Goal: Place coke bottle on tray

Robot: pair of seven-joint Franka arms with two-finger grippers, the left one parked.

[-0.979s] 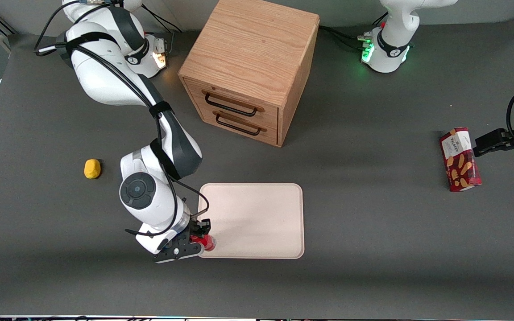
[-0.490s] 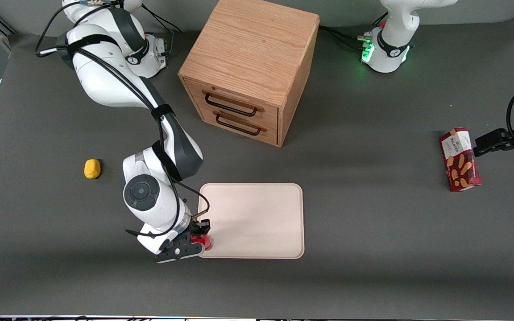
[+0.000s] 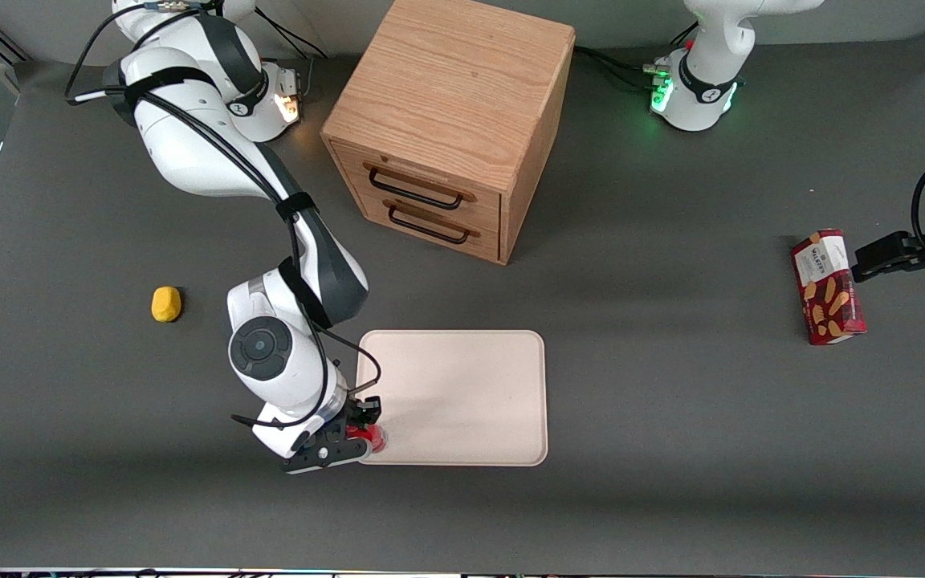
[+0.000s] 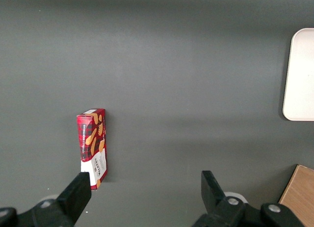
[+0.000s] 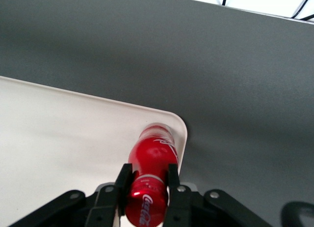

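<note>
Hand (image 5: 147,180) grips coke bottle (image 5: 151,163) over tray (image 5: 59,133) corner, possibly touching.

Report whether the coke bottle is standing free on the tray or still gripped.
Still gripped: the gripper is shut on the coke bottle, over the tray corner nearest the front camera. Whether its base touches: cannot tell.

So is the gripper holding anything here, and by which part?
Yes: the gripper is shut on the coke bottle, its fingers pinching the body from both sides, over a corner of the tray.
</note>
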